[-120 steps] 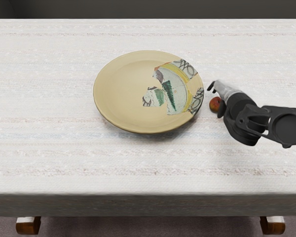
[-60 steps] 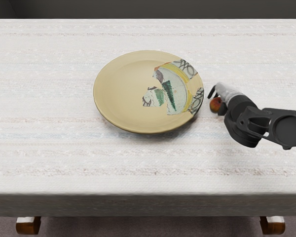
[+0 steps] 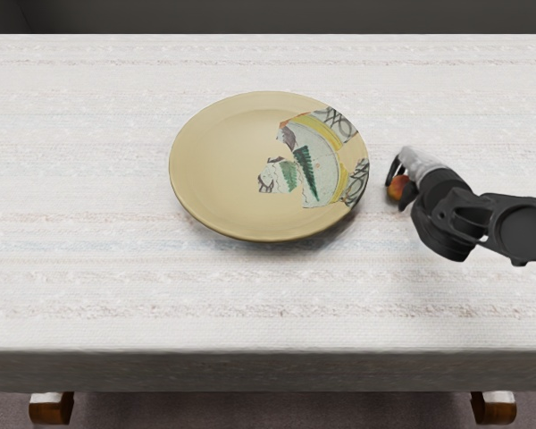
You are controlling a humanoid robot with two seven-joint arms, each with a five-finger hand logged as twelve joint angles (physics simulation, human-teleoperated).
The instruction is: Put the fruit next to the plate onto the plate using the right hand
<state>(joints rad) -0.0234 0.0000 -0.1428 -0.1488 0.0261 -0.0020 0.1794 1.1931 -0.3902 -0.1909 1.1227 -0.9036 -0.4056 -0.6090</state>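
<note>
— The right hand (image 3: 409, 177) has slid in over the last second. It was standing just off the fruit (image 3: 397, 187), and now its dark fingers (image 3: 394, 166) have curled round it from above and below.

— So it's got hold of it?

— Looks that way. The fingers are clamped on the fruit, and only a sliver of red and orange peeks out between them. The forearm reaches in from the right edge, low over the table (image 3: 116, 268).

— And where's the fruit sitting?

— Off the plate (image 3: 214, 161), just beside its right rim, not on it. I can't tell whether it's resting on the cloth or already a touch clear of it, because the hand covers the underside.

— What's on the plate, then?

— The dish is pale yellow and round, near the middle of the table. The only things showing on it are its painted markings, a green, white and yellow patch with dark crosshatching toward the right side. The hand and the rim are near each other but not touching.

— And the table?

— It has a light, woven-looking top, with two wooden feet showing under the front edge.
</note>
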